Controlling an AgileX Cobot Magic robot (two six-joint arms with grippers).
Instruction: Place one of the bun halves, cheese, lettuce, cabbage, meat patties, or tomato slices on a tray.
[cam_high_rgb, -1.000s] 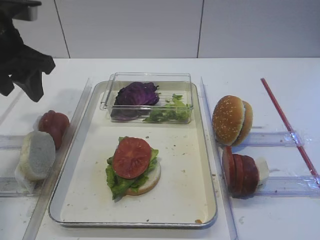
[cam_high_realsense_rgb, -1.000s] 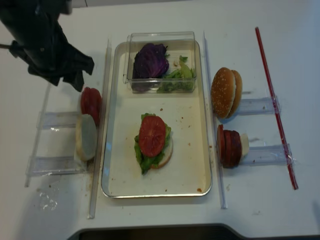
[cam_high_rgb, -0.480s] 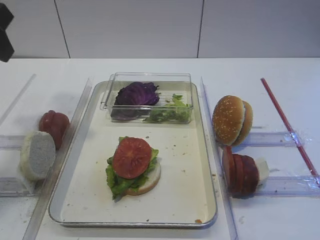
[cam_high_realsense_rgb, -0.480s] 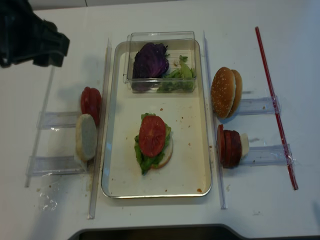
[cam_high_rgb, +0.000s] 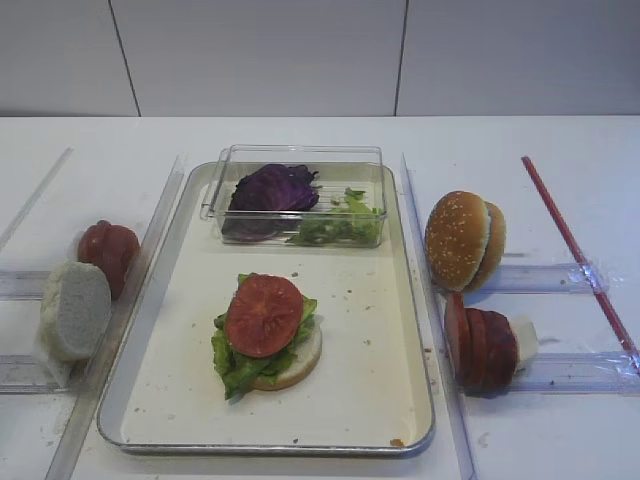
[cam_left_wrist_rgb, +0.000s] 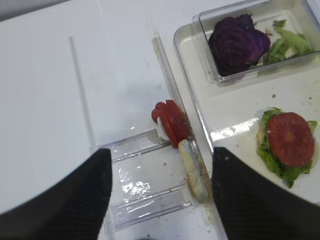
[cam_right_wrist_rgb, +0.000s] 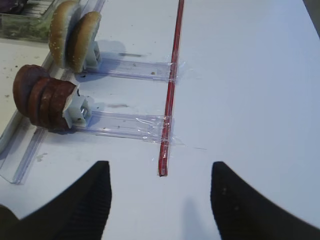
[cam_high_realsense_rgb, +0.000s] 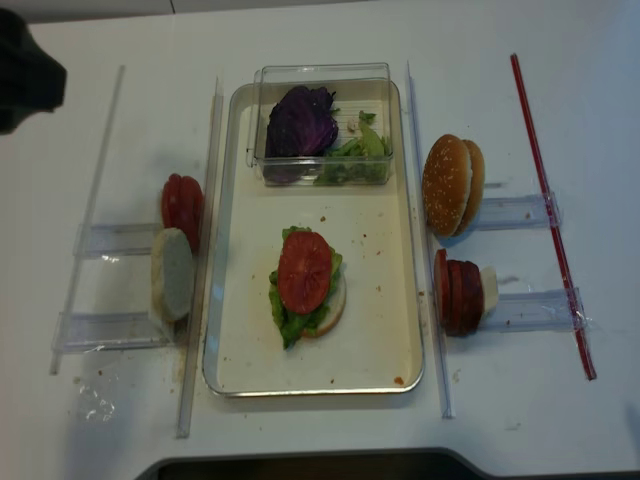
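On the cream tray (cam_high_rgb: 370, 370) lies a pale bun half topped with lettuce and a tomato slice (cam_high_rgb: 264, 314). Left of the tray, more tomato slices (cam_high_rgb: 108, 250) and a pale bun half (cam_high_rgb: 75, 310) stand on edge in clear racks. To the right stand sesame bun halves (cam_high_rgb: 463, 240) and meat patties (cam_high_rgb: 480, 345). Cabbage (cam_high_rgb: 273, 188) and lettuce (cam_high_rgb: 340, 222) fill a clear box. Cheese is out of view. My left gripper (cam_left_wrist_rgb: 160, 200) hangs open and empty high above the left racks. Above bare table right of the patties (cam_right_wrist_rgb: 42, 97), my right gripper (cam_right_wrist_rgb: 160, 200) is open and empty.
A red strip (cam_high_rgb: 575, 250) runs along the table at the far right, taped across the clear racks (cam_right_wrist_rgb: 135, 125). Long clear rails (cam_high_realsense_rgb: 205, 250) border the tray on both sides. A dark part of the left arm (cam_high_realsense_rgb: 25, 70) shows at the top left corner.
The left arm has risen and drawn back to the upper left, leaving the plain exterior view. Nothing on the table has moved.
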